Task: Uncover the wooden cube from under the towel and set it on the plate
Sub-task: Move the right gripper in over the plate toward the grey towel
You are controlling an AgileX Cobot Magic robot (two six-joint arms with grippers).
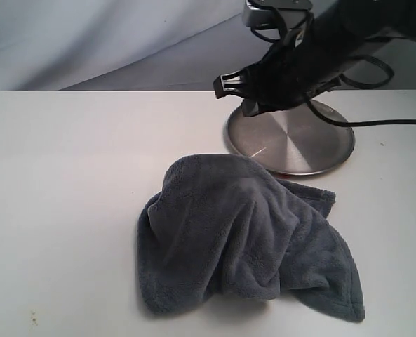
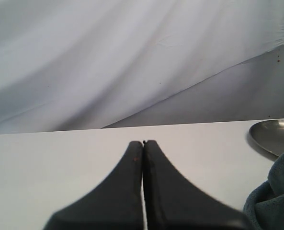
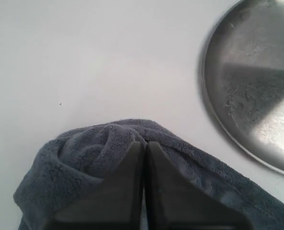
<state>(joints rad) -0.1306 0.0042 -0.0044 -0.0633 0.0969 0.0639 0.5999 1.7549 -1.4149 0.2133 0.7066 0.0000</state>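
Observation:
The blue-grey towel [image 1: 243, 235] lies in a crumpled heap on the white table, its far edge close to the steel plate [image 1: 299, 144]. No wooden cube shows in any view. My right gripper [image 1: 248, 107] hangs shut and empty above the plate's left rim. In the right wrist view its tips [image 3: 144, 143] line up over a fold of the towel [image 3: 89, 153], with the plate [image 3: 249, 81] off to one side. My left gripper [image 2: 143, 142] is shut and empty over bare table, with the towel [image 2: 273, 196] and the plate [image 2: 276, 135] at the frame's edge.
A pale cloth backdrop [image 1: 88, 42] hangs behind the table. A black cable [image 1: 390, 121] runs from the right arm across the plate's far side. Bare white tabletop [image 1: 60, 196] spreads left of the towel.

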